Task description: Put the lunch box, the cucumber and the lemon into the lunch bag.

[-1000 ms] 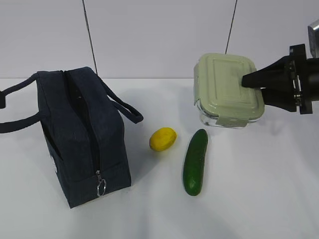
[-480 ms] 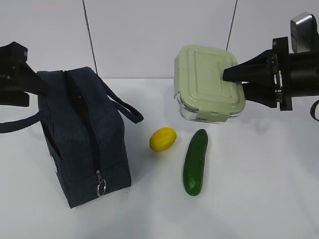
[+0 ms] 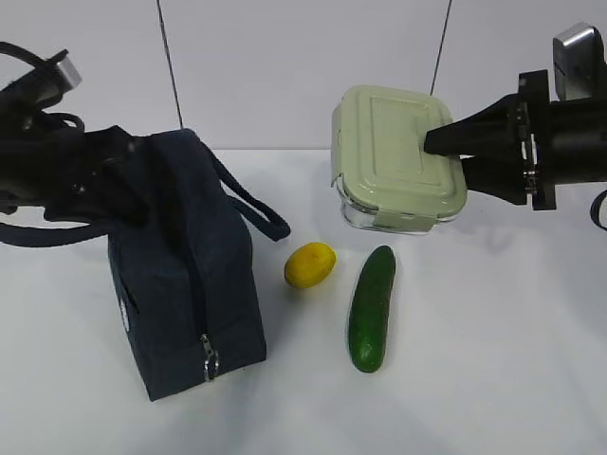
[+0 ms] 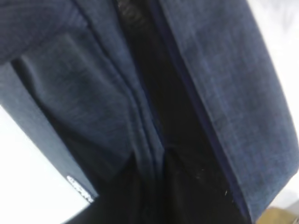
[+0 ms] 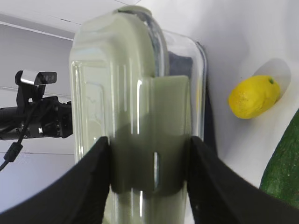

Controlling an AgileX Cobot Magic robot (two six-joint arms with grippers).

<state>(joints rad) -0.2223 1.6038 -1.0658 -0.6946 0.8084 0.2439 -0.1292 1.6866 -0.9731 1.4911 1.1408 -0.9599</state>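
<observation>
The navy lunch bag (image 3: 180, 275) stands at the left, leaning right, with its ring pull (image 3: 209, 365) low on the front. My left gripper (image 3: 125, 182) is at its top left edge. In the left wrist view a fold of bag fabric (image 4: 224, 93) runs between the dark jaws of the gripper (image 4: 156, 186), shut on it. My right gripper (image 3: 446, 156) holds the lunch box (image 3: 398, 156) on edge in the air, its fingers (image 5: 100, 158) clamped on lid and glass (image 5: 135, 93). The lemon (image 3: 310, 264) and the cucumber (image 3: 372, 308) lie on the table below.
The white table (image 3: 493, 360) runs back to a pale wall. Two thin dark lines (image 3: 171, 66) hang in front of that wall. One bag handle (image 3: 256, 204) sticks out toward the lemon. The left arm (image 5: 37, 121) shows past the box in the right wrist view.
My left arm has come in onto the bag's top edge, and its jaws have narrowed. The bag has shifted and leaned to the right. The right gripper and lunch box moved left, then held still.
</observation>
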